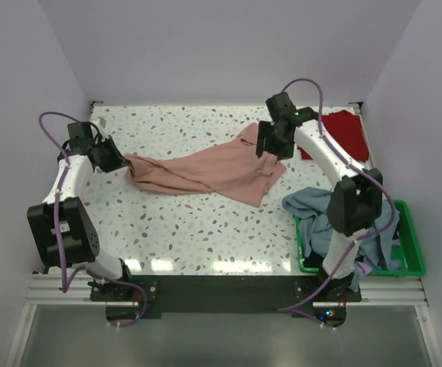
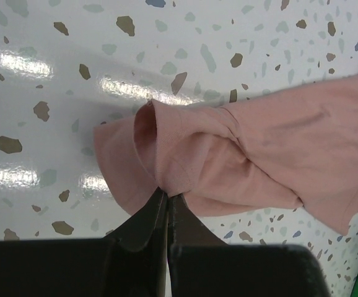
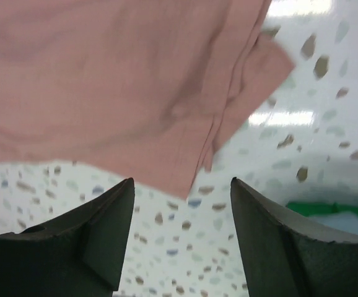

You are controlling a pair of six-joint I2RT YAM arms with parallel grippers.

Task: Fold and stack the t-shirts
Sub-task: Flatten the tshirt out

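Plainly, lavender walls (image 1: pixel 206 46) box a speckled table (image 1: pixel 190 229) bearing the pink t-shirt (image 1: pixel 213 168).

Legible markings: none recorded.
No text, label, brand, number or sign was readable in any view on the salmon-pink t-shirt (image 1: pixel 206 172), the red t-shirt (image 1: pixel 347 131), the green basket (image 1: pixel 414 248) or the speckled table (image 1: pixel 190 229).

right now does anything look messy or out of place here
The pink t-shirt lies twisted and bunched across the table, one end pinched by the left gripper. A blue-grey shirt spills over the green basket's rim onto the table.
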